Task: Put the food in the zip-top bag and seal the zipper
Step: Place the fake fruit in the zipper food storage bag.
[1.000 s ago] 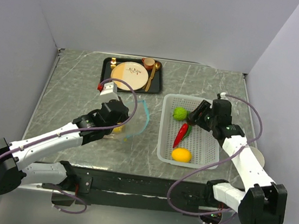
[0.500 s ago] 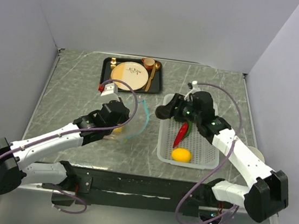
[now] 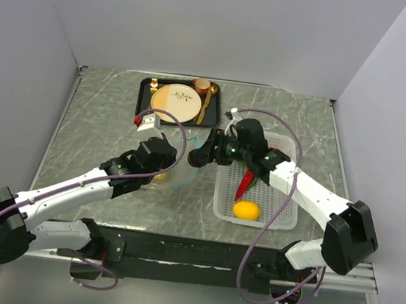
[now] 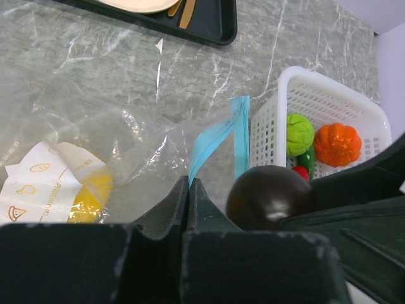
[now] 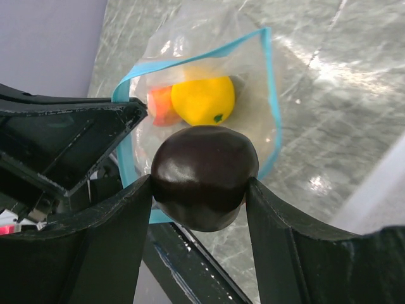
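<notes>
A dark round fruit (image 5: 204, 168) is clamped in the right gripper (image 5: 200, 190) over the zip-top bag's (image 5: 212, 31) open mouth. The bag's rim is pinched by the closed left gripper (image 4: 188, 193); a lemon (image 5: 202, 99) lies inside

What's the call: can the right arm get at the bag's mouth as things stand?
Likely yes. The right gripper, holding a dark round fruit, hangs at the open mouth of the zip-top bag, whose rim the left gripper pinches; nothing shows between them.

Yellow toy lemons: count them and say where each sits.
2. One yellow toy lemon lies in the white mesh basket; another sits inside the clear zip-top bag. More may be hidden.
</notes>
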